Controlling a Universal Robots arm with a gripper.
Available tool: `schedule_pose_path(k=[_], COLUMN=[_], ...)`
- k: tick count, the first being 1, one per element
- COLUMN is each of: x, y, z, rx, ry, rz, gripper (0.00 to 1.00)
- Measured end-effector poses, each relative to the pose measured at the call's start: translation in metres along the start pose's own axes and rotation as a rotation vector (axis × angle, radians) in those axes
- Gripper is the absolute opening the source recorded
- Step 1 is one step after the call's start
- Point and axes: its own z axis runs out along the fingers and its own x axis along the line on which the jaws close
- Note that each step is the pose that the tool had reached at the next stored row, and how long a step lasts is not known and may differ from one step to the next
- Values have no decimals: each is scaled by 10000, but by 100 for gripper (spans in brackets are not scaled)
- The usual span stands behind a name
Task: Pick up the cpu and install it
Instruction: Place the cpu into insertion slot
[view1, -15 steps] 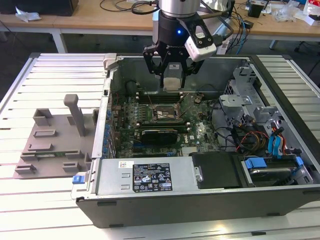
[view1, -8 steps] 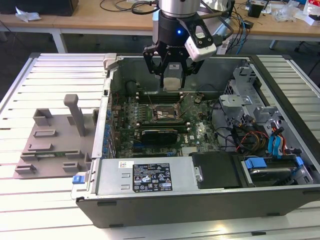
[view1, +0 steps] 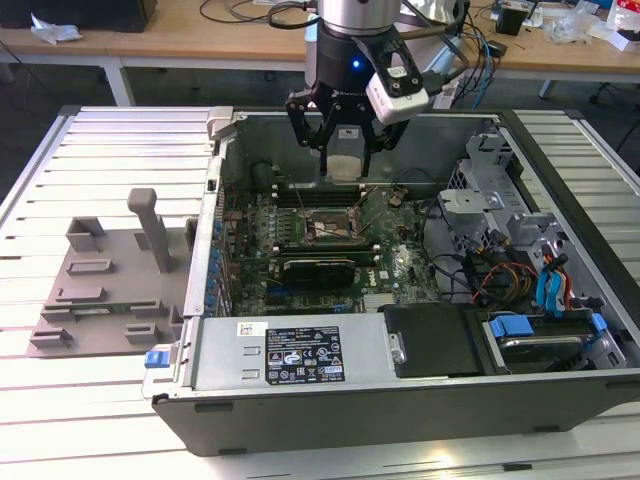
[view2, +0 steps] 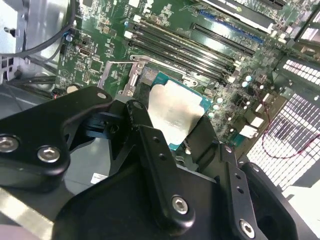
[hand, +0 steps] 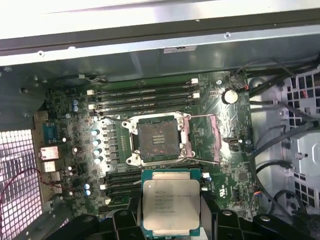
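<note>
The cpu (view1: 345, 164), a flat square chip with a pale silver top and a teal rim, hangs above the motherboard inside the open computer case. My gripper (view1: 345, 150) is shut on it, one black finger on each of two opposite edges. In the first wrist view the cpu (hand: 171, 205) is level and sits just off the open, empty socket (hand: 157, 140), whose metal frame is swung back. In the second wrist view the cpu (view2: 175, 112) sits between my fingers (view2: 141, 122) and partly hides the socket (view2: 146, 76) below. In the exterior view the socket (view1: 330, 226) lies under the cpu.
Memory slots (hand: 145, 97) flank the socket. A long black expansion card (view1: 318, 268) lies nearer the case front. Drive cages and cables (view1: 520, 260) crowd the exterior view's right. A grey fixture (view1: 110, 290) with raised blocks sits outside the case on the slatted table (view1: 100, 150).
</note>
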Motion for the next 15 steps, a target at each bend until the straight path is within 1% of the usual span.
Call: schedule_pose_path(k=[2,4,5,7,8,14,15], x=[0,0,0,0,0,0,0], y=[0,0,0,0,0,0,0], z=[2,3,5,7,8,13,14], rx=[10,17,26,34,46,64,65], ry=[4,8,13,17,21,31,32], rz=[296,492,772,1047,1300,1898,1942], gripper=[55,55,55,55,55,55,55])
